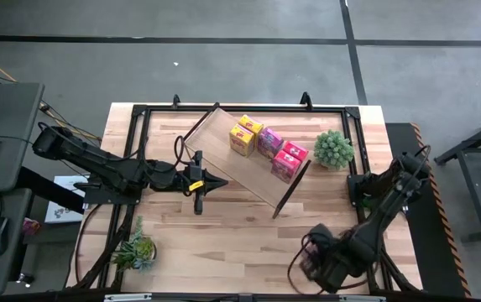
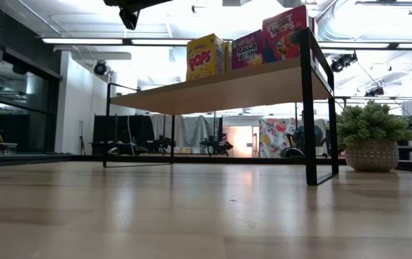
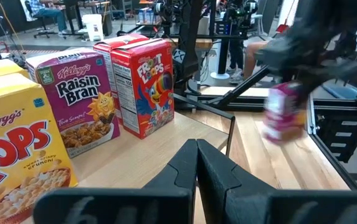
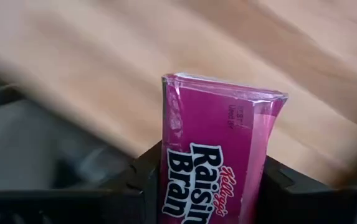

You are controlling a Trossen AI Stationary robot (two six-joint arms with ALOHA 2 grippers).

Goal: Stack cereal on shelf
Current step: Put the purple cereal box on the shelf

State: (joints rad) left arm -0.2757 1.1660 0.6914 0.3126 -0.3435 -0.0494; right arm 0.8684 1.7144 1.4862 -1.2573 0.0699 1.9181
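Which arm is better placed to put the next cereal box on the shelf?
The right. Its hand is shut on a Raisin Bran box, near the table's front edge. The left hand is shut and empty beside the shelf, so it would have to fetch a box first.

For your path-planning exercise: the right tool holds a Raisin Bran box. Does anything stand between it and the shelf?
Nothing visible blocks it. The right tool grips the pink box near the table's front edge; bare tabletop lies between it and the shelf. The plant stands beside the shelf's right end, off that line.
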